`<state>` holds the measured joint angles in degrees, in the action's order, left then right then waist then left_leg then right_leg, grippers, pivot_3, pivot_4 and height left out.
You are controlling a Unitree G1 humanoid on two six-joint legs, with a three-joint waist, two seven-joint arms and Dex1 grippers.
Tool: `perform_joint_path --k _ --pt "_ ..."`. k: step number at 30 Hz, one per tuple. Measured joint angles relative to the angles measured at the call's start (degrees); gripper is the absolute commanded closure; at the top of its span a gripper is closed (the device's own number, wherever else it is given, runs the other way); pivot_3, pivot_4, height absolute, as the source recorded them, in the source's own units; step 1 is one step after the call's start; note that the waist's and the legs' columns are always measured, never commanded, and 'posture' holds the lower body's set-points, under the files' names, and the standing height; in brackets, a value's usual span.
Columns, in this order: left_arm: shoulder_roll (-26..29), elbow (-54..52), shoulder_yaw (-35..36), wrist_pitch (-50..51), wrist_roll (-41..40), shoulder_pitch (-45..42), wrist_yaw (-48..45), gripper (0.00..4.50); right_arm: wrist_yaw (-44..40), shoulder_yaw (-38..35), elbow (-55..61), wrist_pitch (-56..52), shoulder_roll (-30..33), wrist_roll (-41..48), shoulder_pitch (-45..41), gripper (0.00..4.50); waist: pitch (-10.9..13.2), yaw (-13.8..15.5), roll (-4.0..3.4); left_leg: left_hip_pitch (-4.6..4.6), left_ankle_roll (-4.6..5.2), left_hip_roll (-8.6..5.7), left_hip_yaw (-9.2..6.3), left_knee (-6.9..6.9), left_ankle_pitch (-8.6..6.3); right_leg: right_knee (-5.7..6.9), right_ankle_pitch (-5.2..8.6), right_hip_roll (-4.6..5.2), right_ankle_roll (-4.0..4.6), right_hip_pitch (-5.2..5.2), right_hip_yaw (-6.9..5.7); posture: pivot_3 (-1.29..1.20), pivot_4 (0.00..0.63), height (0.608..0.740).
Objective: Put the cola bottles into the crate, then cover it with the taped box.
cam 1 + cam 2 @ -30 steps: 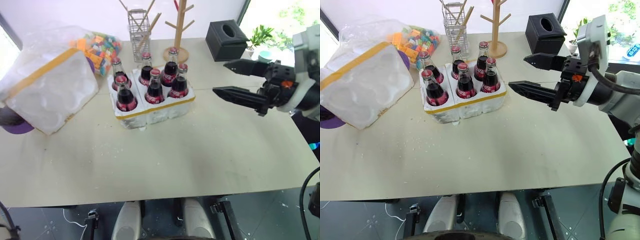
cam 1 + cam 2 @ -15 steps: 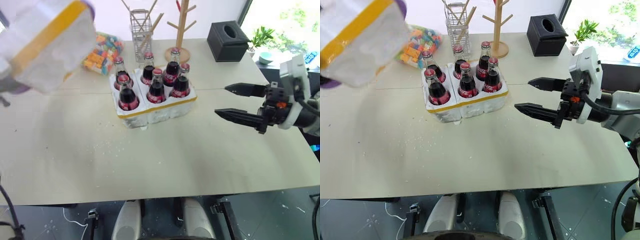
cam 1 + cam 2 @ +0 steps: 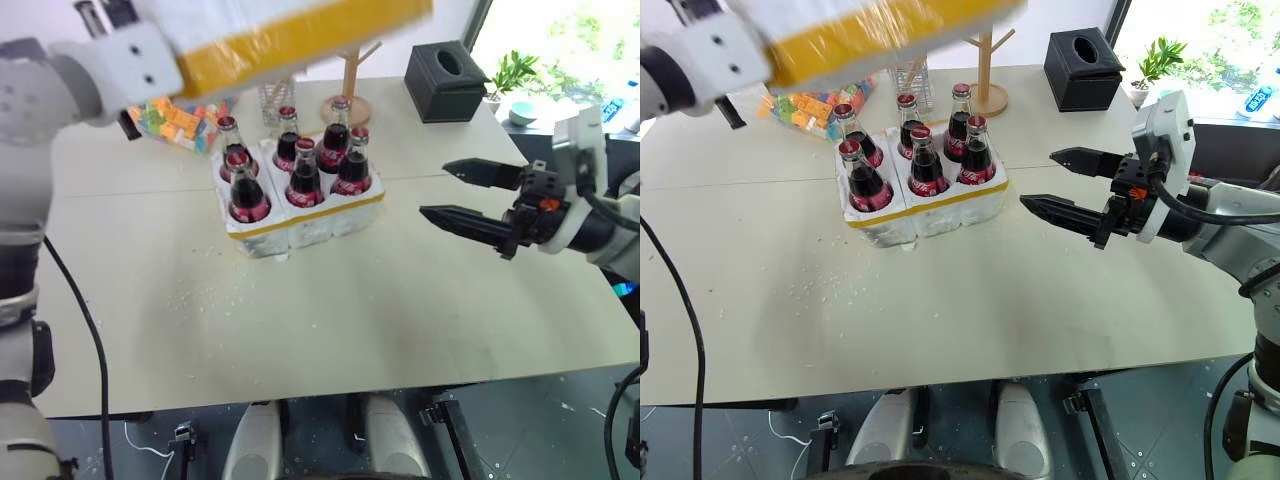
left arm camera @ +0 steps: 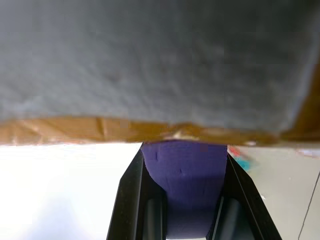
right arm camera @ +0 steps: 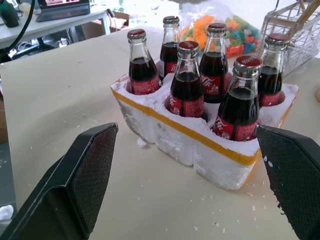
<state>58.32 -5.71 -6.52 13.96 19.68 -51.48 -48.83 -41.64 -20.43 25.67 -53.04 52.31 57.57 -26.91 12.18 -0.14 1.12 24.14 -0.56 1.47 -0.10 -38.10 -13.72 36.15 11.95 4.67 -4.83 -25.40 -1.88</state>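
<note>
The taped box [image 3: 290, 30], at the frame's upper left, hangs above the crate [image 3: 300, 215], clamped in the left pincer [image 4: 184, 220], presumably to cap it. All six cola bottles [image 3: 305, 170] fill the wells. At right, the right pincer [image 3: 462, 194] hovers open over the table [image 3: 350, 310].

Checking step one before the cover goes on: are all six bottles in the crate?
Yes, all in: six cola bottles stand upright in the crate.

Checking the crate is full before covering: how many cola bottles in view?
6 cola bottles, all standing in the crate, one per well, in two rows of three. None hidden: the taped box is held above, clear of them.
</note>
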Motion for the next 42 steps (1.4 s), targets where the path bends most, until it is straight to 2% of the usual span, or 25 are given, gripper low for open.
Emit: perform_joint_path --k 7,11,19,20,24,28,35,38,40,42 --pt "2.7 -4.1 -3.6 -4.6 11.2 6.1 2.2 4.2 2.2 -0.3 0.0 0.0 -0.8 1.0 -0.2 0.0 0.0 0.6 0.0 0.05 0.0 0.0 0.02 -0.01 0.0 -0.05 -0.01 0.0 0.01 -0.01 0.01 0.0 0.15 0.74" --pt "0.5 -6.5 -3.7 -5.6 13.5 9.0 3.7 4.2 3.1 -0.6 0.0 0.0 -0.8 2.0 -0.2 0.0 0.0 1.0 0.0 0.03 0.0 0.0 0.02 -0.03 0.0 -0.04 -0.01 0.01 0.02 0.03 0.02 0.0 0.15 0.74" --pt "-2.0 -11.4 -3.7 -3.9 15.8 14.0 2.1 0.15 4.1 -0.6 0.0 0.0 -0.9 2.2 0.0 0.0 0.0 0.9 0.01 0.04 0.0 0.0 0.0 -0.07 0.0 -0.03 -0.02 0.0 0.03 0.04 0.03 0.0 0.15 0.74" --pt "-2.0 -11.7 -3.6 -3.6 15.8 14.7 1.8 0.04 4.1 -0.6 -0.1 0.0 -0.9 2.2 0.0 0.0 0.0 0.9 0.01 0.04 0.0 0.0 0.01 -0.07 0.0 -0.03 -0.02 0.0 0.03 0.04 0.03 0.0 0.15 0.74" --pt "-1.8 -15.5 -1.0 -1.4 15.8 20.3 0.1 0.04 4.1 -0.6 -0.4 0.1 -0.9 2.1 0.4 0.0 0.0 0.9 0.01 0.04 0.0 0.0 0.01 -0.07 0.0 -0.04 -0.02 0.0 0.03 0.04 0.03 0.0 0.15 0.74" --pt "-0.4 -20.1 4.7 2.8 15.2 27.8 -2.7 0.04 4.1 -0.5 -1.5 0.3 -1.1 1.8 1.3 0.0 0.0 0.8 0.01 0.02 0.01 0.02 0.01 -0.06 0.0 -0.04 -0.02 -0.01 0.04 0.03 0.03 0.0 0.15 0.74" --pt "-2.2 -27.4 13.9 11.7 9.6 31.5 -6.8 0.04 3.3 1.4 -2.6 1.3 -1.9 0.8 0.4 0.0 0.0 0.8 0.0 0.0 0.01 0.02 0.02 -0.06 0.0 -0.06 -0.03 -0.01 0.07 0.07 0.06 0.0 0.15 0.74" --pt "-4.3 -28.6 21.4 17.0 1.6 35.3 -11.1 0.04 2.4 1.8 -3.3 2.1 -1.8 -0.1 0.0 0.0 0.0 0.7 0.0 -0.05 0.01 0.06 0.0 -0.03 -0.01 -0.05 -0.03 -0.07 0.07 0.06 0.05 0.0 0.15 0.74" --pt "-8.0 -28.8 28.7 23.6 -7.2 35.4 -15.2 0.04 1.4 1.8 -3.7 2.3 -1.5 -0.6 0.3 0.0 0.0 0.7 -0.01 -0.05 0.01 0.09 -0.01 -0.04 0.0 -0.04 -0.03 -0.09 0.07 0.06 0.03 0.0 0.15 0.74" --pt "-9.1 -26.5 36.7 30.8 -17.3 35.3 -20.3 0.04 -0.5 1.8 -4.1 2.8 -0.6 -1.5 0.8 0.0 0.0 0.7 -0.01 -0.08 0.01 0.09 -0.01 -0.04 0.0 -0.04 -0.03 -0.11 0.07 0.08 0.03 0.0 0.15 0.74"
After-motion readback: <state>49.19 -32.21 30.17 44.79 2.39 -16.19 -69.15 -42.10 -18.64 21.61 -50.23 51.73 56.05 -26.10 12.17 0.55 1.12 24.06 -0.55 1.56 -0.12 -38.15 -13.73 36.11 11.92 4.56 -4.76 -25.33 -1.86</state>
